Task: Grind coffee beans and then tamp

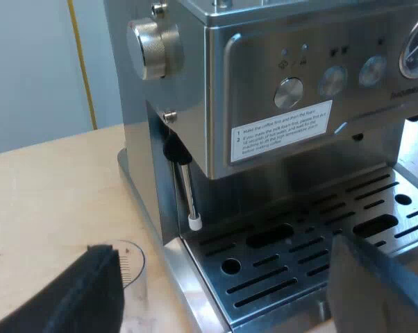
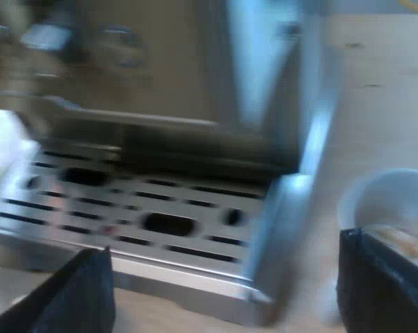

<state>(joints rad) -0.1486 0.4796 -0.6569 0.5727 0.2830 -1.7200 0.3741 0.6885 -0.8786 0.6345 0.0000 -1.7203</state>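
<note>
Fingers on left gripper (image 1: 223, 250) and right gripper (image 2: 224, 244) both gape empty facing the machine (image 1: 264, 83), so grinding looks unstarted, I guess; next they'd need to grab the holder.

1. Table (image 1: 49, 208): light wood top, matt and bare-grained, with a thin dark scratch on it. In the right wrist view it carries a few small dark specks (image 2: 355, 46).
2. Wall (image 1: 28, 62): pale blue-grey and plain, rising behind the table's far edge.
3. Yellow strip (image 1: 82, 69): thin, possibly a cord, running slantwise down the wall to the table edge.
4. Measuring glass (image 1: 132, 267): clear, upright on the table, with fine printed graduation marks on its side.
5. Mug (image 2: 386, 201): white, upright on the table. Something pale with an orange tint seems to lie inside, though the view is too blurred to tell.
</note>
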